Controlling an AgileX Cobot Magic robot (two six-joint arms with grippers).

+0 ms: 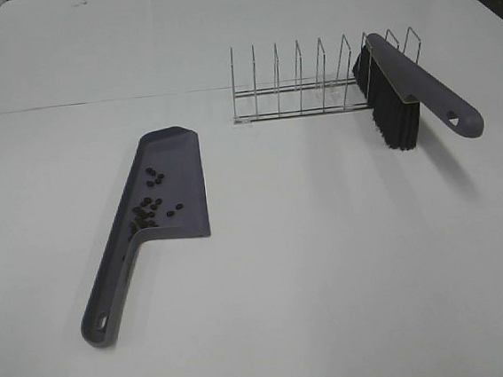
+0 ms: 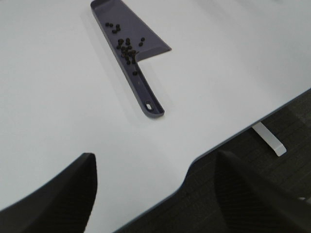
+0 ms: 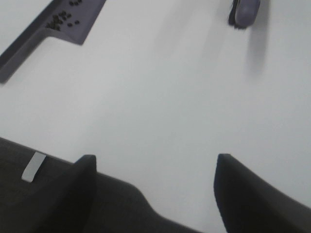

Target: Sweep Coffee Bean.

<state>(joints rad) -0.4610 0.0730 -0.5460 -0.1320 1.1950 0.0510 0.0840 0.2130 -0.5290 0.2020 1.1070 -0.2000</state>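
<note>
Just beyond the left end effector, whose fingers stand apart holding nothing, lies the white table; farther ahead rests the grey dustpan with the coffee beans gathered in its tray. The right end effector is likewise spread and empty, the brush well ahead, leaning on the wire rack.

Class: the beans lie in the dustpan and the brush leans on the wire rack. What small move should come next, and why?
Probably none beyond keeping both arms back: the beans already lie in the dustpan, the brush rests on the rack, and both grippers are empty.
</note>
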